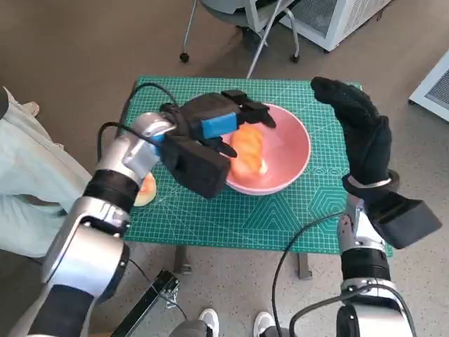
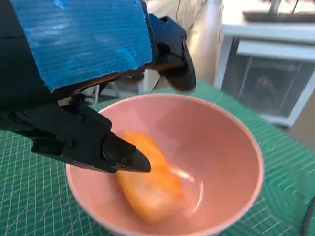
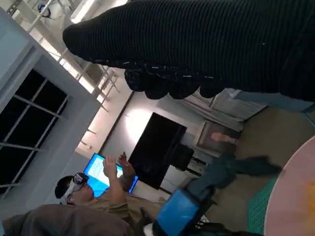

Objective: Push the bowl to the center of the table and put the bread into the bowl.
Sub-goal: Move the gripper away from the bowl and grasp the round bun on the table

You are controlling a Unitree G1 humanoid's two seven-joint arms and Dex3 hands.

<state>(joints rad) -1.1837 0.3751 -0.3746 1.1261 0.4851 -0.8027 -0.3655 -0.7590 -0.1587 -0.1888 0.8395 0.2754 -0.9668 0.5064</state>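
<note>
The pink bowl (image 1: pixel 298 151) stands on the green mat near the table's middle, slightly to the right. An orange bread (image 1: pixel 247 151) lies inside it, blurred in the left wrist view as bread (image 2: pixel 150 182) against the bowl's (image 2: pixel 246 142) bottom. My left hand (image 1: pixel 214 126) hovers over the bowl's left rim with its fingers (image 2: pixel 118 155) spread just above the bread, gripping nothing. My right hand (image 1: pixel 361 137) is raised beside the bowl's right rim, fingers stretched out and empty. The right wrist view shows the glove (image 3: pixel 206 44), the left hand's blue tape (image 3: pixel 179 211) and the bowl's edge (image 3: pixel 295 196).
A green cutting mat (image 1: pixel 231 210) covers the small table. A round orange-and-cream item (image 1: pixel 144 189) lies at the mat's left, half hidden by my left forearm. A person's legs (image 1: pixel 28 182) stand at the left; a person with a headset (image 3: pixel 88 196) sits beyond. Chair legs (image 1: pixel 259 42) stand behind.
</note>
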